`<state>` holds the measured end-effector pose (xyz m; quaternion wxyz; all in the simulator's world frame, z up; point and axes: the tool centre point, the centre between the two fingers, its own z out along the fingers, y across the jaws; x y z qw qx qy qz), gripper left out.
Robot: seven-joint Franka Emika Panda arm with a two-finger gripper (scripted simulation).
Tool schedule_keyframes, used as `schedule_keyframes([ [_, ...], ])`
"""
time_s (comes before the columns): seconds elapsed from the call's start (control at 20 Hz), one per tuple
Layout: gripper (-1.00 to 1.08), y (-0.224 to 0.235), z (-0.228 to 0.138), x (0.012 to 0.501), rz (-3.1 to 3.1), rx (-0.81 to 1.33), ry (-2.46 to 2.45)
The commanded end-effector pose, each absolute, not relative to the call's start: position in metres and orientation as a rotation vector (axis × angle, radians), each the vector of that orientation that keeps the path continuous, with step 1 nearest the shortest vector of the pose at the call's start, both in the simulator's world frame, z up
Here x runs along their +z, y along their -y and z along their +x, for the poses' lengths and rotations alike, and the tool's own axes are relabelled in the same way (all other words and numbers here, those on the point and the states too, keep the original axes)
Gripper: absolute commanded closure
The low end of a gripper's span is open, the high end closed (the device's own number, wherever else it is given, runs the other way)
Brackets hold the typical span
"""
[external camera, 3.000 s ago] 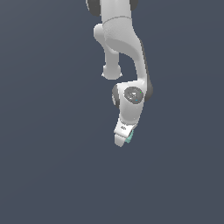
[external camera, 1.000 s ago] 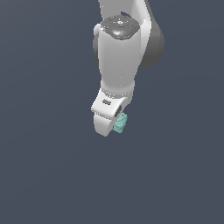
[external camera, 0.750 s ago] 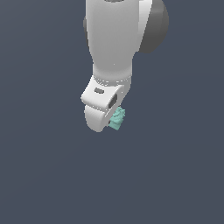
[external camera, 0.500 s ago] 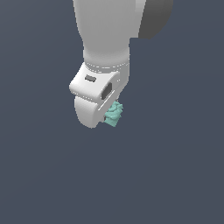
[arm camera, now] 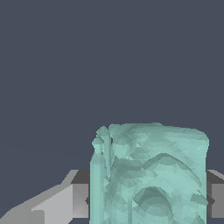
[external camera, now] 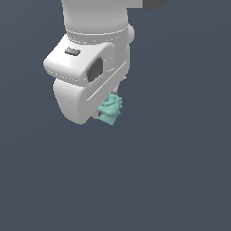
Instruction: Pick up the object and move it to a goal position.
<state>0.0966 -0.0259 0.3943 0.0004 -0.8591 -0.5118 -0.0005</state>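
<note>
The object [external camera: 110, 109] is a small teal-green bumpy piece. In the exterior view it pokes out from under my large white gripper [external camera: 106, 112], whose body hides the fingers. The gripper is shut on the object and holds it in the air, near the camera. In the wrist view the object [arm camera: 151, 175] fills the space between my two grey fingers [arm camera: 79, 194], which press on its two sides.
Only a plain dark grey-blue background [external camera: 180, 171] shows around the arm in both views. No surface, edge or goal marker can be seen.
The arm with the teal-green object in its gripper has come steadily closer to the exterior camera and now looks much larger. The grip on the object has not changed.
</note>
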Motion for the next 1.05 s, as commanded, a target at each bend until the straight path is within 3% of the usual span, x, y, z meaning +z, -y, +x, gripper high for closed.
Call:
schedule_keyframes([
  [0.0,1.08,0.029,0.100,0.405,-2.699,0.000,1.607],
  [1.0,1.08,0.037,0.110,0.432,-2.699,0.000,1.607],
])
